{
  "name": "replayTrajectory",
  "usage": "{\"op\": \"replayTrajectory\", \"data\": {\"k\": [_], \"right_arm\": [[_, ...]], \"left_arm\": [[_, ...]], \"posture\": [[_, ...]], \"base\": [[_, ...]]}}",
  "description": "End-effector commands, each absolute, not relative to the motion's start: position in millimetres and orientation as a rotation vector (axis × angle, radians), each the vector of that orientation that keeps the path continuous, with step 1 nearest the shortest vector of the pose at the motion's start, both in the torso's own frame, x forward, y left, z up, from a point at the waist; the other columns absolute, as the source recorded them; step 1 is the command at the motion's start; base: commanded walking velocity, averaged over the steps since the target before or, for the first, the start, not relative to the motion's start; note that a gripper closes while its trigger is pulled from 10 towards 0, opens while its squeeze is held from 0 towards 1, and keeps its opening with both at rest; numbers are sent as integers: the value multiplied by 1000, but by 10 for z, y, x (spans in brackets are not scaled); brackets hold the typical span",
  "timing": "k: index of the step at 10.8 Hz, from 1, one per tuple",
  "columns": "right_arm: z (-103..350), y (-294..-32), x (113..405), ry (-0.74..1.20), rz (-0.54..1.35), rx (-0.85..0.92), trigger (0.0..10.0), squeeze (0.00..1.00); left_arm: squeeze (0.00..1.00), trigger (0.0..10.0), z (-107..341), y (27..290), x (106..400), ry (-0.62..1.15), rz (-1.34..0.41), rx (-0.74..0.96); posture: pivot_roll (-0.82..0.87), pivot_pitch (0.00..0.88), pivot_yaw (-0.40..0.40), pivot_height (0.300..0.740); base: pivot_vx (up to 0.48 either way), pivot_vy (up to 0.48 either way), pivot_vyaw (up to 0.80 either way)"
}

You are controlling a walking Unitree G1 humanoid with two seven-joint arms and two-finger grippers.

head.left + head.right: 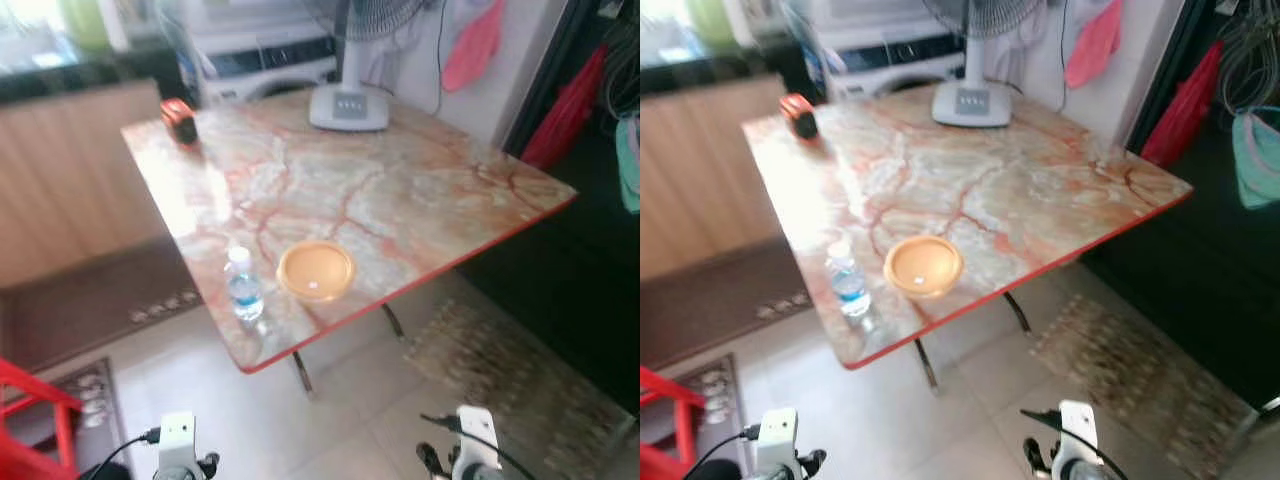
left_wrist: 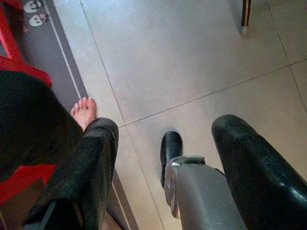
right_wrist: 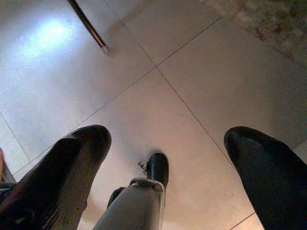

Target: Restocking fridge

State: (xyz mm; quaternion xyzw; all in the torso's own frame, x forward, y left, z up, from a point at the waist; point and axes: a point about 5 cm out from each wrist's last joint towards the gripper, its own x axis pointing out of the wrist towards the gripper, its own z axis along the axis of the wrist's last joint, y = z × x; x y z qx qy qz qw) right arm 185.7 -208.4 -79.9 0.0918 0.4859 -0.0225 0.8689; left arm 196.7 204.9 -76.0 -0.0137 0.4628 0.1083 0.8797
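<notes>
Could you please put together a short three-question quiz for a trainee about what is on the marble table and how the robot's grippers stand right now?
1. True or false: the water bottle lies on its side on the marble table.
2. What sits beside the bottle near the table's front edge? A) a round orange container B) a blue mug C) a stack of plates
3. Fill in: both the left gripper and the right gripper hang over the tiled ____, fingers spread.

Key:
1. False; it stands upright.
2. A.
3. floor. Neither gripper holds anything. A fan base and a small red object sit at the table's far side.
</notes>
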Motion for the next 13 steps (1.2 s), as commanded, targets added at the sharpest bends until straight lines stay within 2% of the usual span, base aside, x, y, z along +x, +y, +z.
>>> {"op": "replayTrajectory", "data": {"k": [1,3,8,9,10,12,13], "right_arm": [[-793,-2112,1859,1015,-55,187,10000,0],[-790,-2112,1865,1011,-50,179,10000,0],[-799,-2104,1851,1011,-58,195,10000,0],[-801,-2103,1846,1012,-56,194,10000,0],[-803,-2101,1843,1010,-56,195,10000,0],[-803,-2102,1841,1009,-51,189,10000,0],[-801,-2107,1843,1007,-52,189,10000,0]], "left_arm": [[0,10000,-777,2051,1935,981,235,-28],[0,10000,-776,2055,1936,981,236,-24],[0,10000,-749,2095,1952,922,286,27],[0,10000,-721,2110,1964,850,353,5],[0,10000,-666,2161,1970,758,468,62],[0,10000,-587,2202,1969,645,578,153],[0,10000,-329,2664,2056,475,680,210]], "posture": [[24,0,-28,740],[25,0,-26,740],[25,0,-20,740],[28,0,-16,740],[30,0,-16,740],[28,0,-14,740],[32,0,-18,740]], "base": [[0,0,800],[0,0,703],[0,0,0],[0,0,0],[0,0,0],[0,0,0],[0,0,0]]}}
